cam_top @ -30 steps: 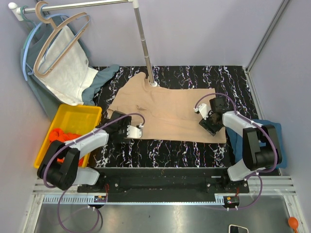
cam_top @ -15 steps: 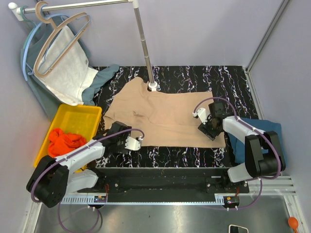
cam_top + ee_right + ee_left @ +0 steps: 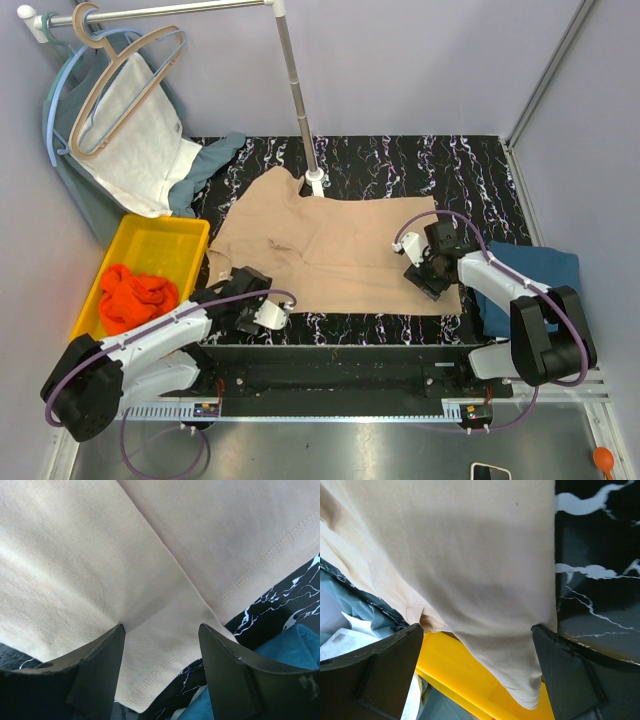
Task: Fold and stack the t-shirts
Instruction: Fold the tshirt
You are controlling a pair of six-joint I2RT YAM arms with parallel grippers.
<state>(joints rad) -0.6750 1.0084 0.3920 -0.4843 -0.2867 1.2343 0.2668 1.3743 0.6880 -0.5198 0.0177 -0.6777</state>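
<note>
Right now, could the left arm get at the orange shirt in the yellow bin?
Probably yes. The orange shirt lies uncovered in the yellow bin, close beside the left arm, and the left gripper is open.

Beige t-shirt (image 3: 330, 250): soft matt cotton knit, stitched hems. Bench (image 3: 400, 160): glossy black, marble-look. Yellow tray (image 3: 165, 250): smooth shiny plastic. Pole (image 3: 292, 70): polished metal.

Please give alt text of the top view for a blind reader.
A beige t-shirt lies on a black table, the left gripper at its near left corner, the right gripper on its near right corner. An orange t-shirt sits in a yellow bin.
</note>
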